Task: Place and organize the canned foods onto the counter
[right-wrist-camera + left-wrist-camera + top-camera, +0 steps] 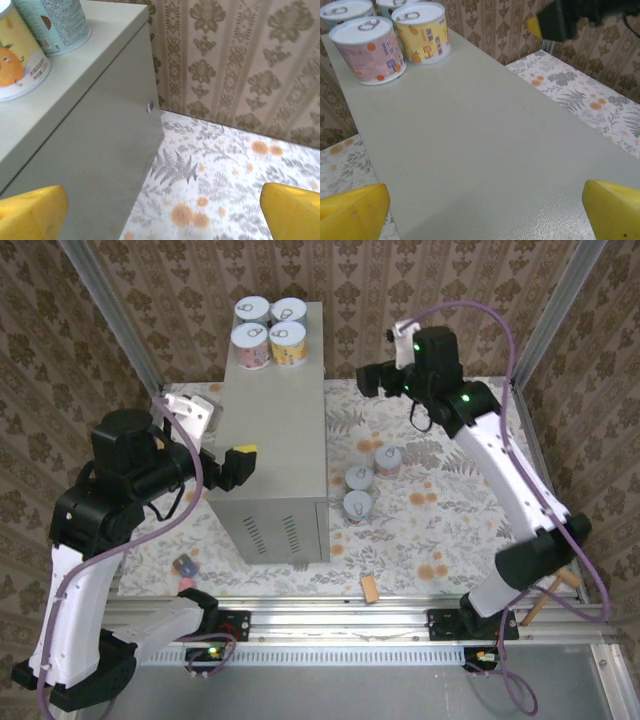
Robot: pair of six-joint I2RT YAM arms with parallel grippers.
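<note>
Canned foods [288,342]: four squared up at far end of tabletop [275,430], leaving room; three loose cans [359,477] stand on floral surface [450,490].
Left gripper [238,465]: wide, empty, above tabletop.
Right gripper [372,380]: wide, empty, beside tabletop's far corner.

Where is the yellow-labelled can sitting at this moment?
In the top view the yellow-labelled can stands on the counter at its far end, the near-right one of a square of four, just right of the pink can.
</note>
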